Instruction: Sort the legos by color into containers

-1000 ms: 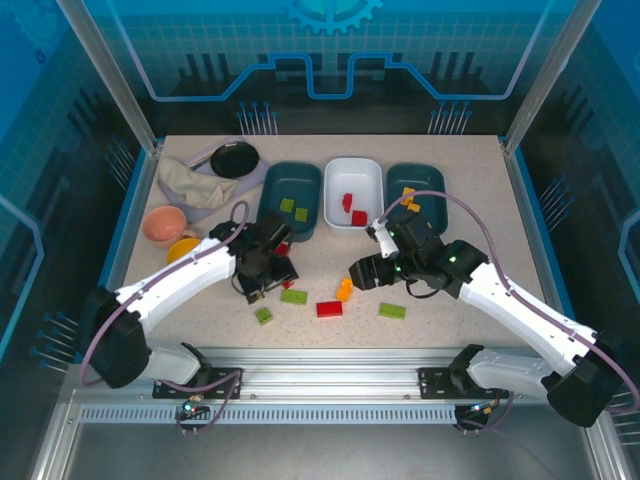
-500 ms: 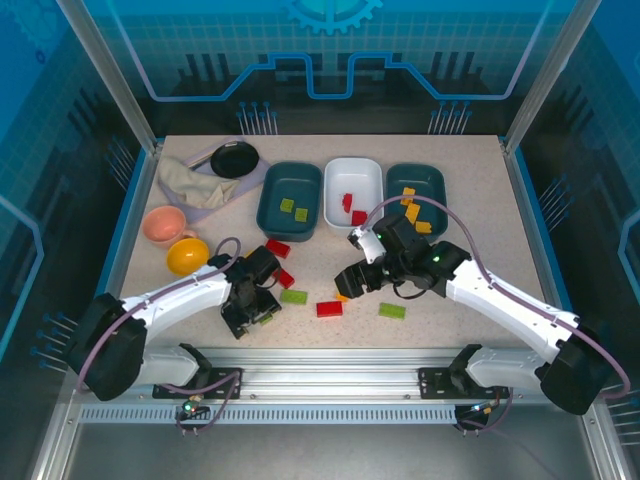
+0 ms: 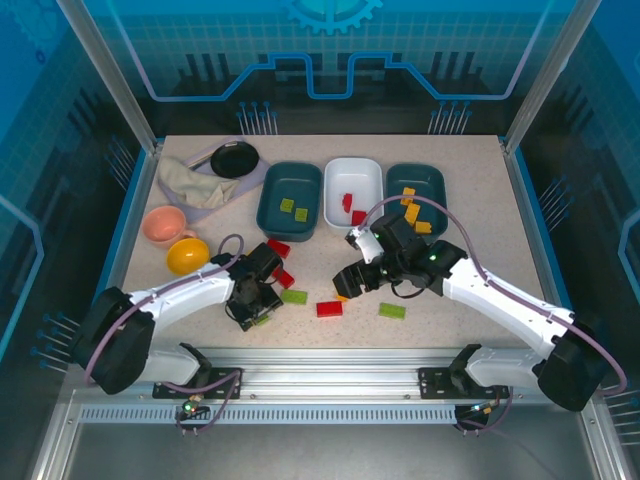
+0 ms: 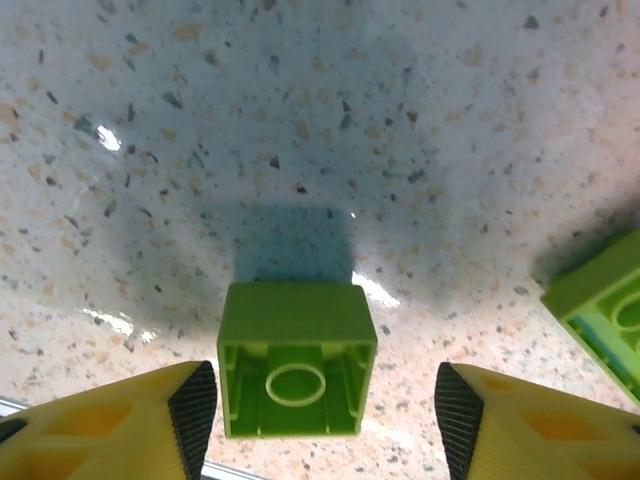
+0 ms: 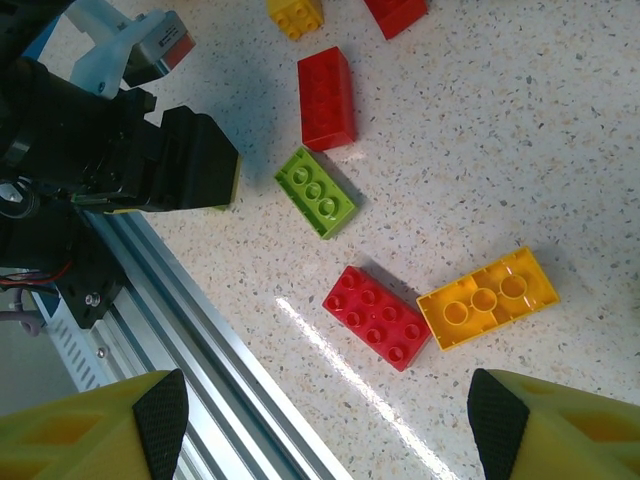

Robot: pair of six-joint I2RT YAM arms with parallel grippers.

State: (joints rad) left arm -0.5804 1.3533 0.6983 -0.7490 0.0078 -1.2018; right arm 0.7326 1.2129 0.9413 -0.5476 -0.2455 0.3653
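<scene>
Nearest, the left claw [image 4: 322, 408] straddles a small green brick [image 4: 297, 345] lying upside down on the bench [image 4: 300, 100]. Its jaws are apart with a gap on each side, gripping nothing. The brick sits closer to the left finger, so closing could shove or twist it free. Farther on, the right claw [image 5: 328, 420] hangs open above a red brick [image 5: 378, 317] that touches an orange brick [image 5: 487, 297], so one pinch might catch both colours. Beyond stands the teal tub [image 3: 265, 215] holding greens.
</scene>
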